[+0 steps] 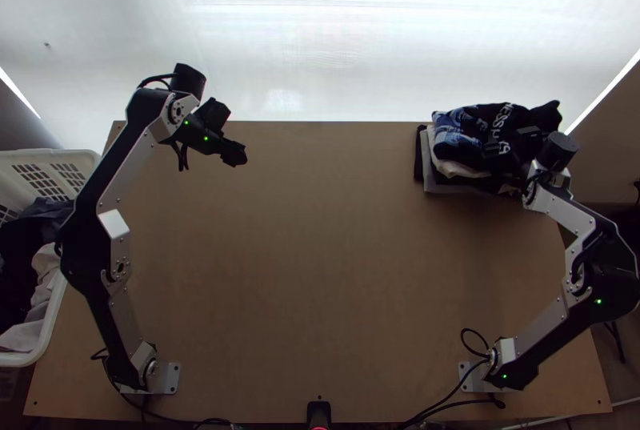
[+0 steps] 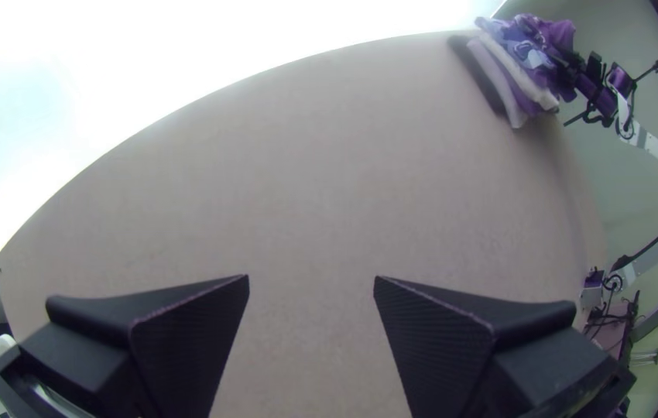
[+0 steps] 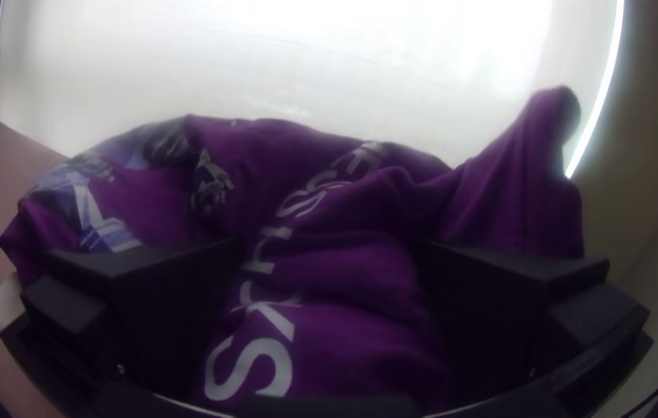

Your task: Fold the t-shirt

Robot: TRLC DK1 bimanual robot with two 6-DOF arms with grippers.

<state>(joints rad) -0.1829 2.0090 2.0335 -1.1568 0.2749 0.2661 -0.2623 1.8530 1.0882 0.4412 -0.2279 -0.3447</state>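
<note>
Light wooden table [image 1: 336,286], spread across most of the top view, with a bright white surface [image 1: 320,54] beyond the far edge. Left arm [image 1: 92,198]: rises from the near left corner and stretches along the left side, then bends inward near the far edge. Right arm [image 1: 560,322]: mounted at the near right, bows out past the right edge and turns back over the far right corner.

White basket [image 1: 76,158] beside the table's left edge; holds dark cloth [image 1: 16,270] and pale cloth [image 1: 32,326], both rumpled. At the far right of the table, a stack of folded cloth [image 1: 427,178], layered in dark, grey and cream.

On top of that stack, the dark t-shirt [image 1: 500,130] with pale lettering: lies bunched and creased, with a raised peak of fabric at one side in the right wrist view. Blue patterned cloth [image 1: 456,130] next to the lettering; cannot tell whether part of the same garment.

Right gripper [image 1: 520,146] over the t-shirt: fingers [image 3: 182,302] wide apart, lettered fabric visible between; cannot tell about contact. Left gripper [image 1: 235,154] above the table's far left part: fingers [image 2: 193,325] wide apart, bare wood in the gap. Smallest, a black device [image 1: 318,410] at the middle of the near edge.
</note>
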